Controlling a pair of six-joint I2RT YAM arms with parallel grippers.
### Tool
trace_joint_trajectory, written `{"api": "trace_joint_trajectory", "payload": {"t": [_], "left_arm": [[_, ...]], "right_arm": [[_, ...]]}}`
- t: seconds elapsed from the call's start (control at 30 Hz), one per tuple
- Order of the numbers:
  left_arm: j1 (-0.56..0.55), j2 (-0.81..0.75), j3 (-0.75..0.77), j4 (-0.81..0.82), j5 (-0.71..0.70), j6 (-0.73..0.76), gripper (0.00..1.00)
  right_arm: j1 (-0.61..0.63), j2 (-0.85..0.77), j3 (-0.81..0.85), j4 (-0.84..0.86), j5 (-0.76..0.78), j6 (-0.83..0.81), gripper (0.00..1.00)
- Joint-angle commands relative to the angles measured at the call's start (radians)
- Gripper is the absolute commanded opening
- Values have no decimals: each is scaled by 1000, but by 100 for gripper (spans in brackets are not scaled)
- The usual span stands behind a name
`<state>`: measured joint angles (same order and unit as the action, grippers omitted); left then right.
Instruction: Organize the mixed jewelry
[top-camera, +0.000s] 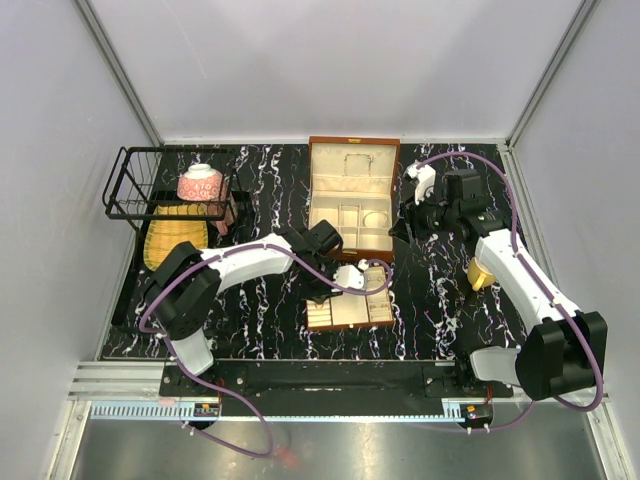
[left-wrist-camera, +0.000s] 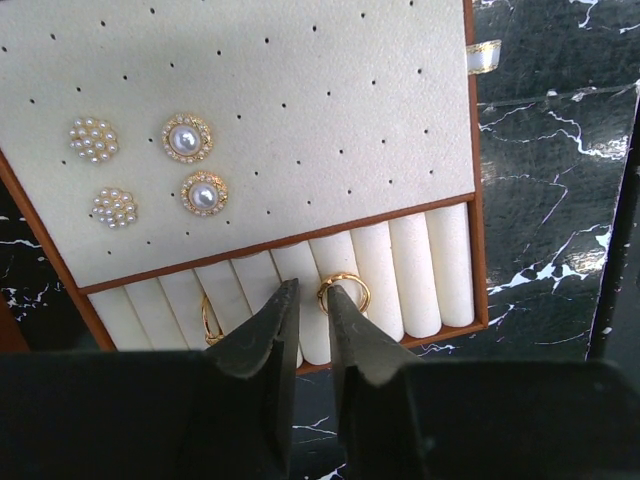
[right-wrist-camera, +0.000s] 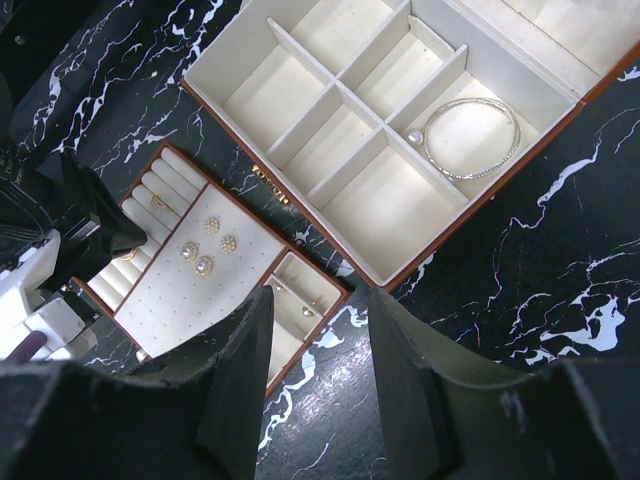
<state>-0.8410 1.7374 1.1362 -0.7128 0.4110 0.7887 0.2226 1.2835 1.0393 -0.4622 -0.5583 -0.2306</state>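
A small brown tray (left-wrist-camera: 478, 250) holds a cream earring pad with several pearl earrings (left-wrist-camera: 186, 138) and a row of ring rolls. Two gold rings sit in the rolls: one (left-wrist-camera: 345, 291) beside my left gripper's right fingertip, one (left-wrist-camera: 208, 322) partly hidden behind the left finger. My left gripper (left-wrist-camera: 312, 292) hovers over the rolls, jaws a narrow gap apart, nothing between them. The open brown box (right-wrist-camera: 300, 55) holds a pale bangle (right-wrist-camera: 470, 138) and a pearl piece (right-wrist-camera: 412, 137). My right gripper (right-wrist-camera: 320, 300) is open and empty above the marble just right of the box.
In the top view the box (top-camera: 352, 150) stands at the back centre and the tray (top-camera: 372, 318) in front of it. A black wire basket (top-camera: 130, 185) with a pink cup (top-camera: 200, 182) is at the back left. A yellow cup (top-camera: 482, 273) sits beside the right arm.
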Motion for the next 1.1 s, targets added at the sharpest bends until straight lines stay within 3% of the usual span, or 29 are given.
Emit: {"api": "trace_joint_trajectory", "payload": {"t": [0.0,0.17,0.43,0.77,1.07], "left_arm": [[-9,-18,-1,-4,-11,7,20],[-10,-16,-3,10,-44,1,20],[-12,-15,-7,39,-90,-13,7],[-21,-35,-16,44,-90,-31,0],[-21,-81,-9,46,-104,-51,0]], "right_arm": [[-2,-27,-2,10,14,-13,49],[0,-30,-2,8,11,-13,49],[0,-35,-4,8,14,-15,49],[0,-32,-2,8,15,-15,49],[0,-35,-4,8,20,-13,49]]}}
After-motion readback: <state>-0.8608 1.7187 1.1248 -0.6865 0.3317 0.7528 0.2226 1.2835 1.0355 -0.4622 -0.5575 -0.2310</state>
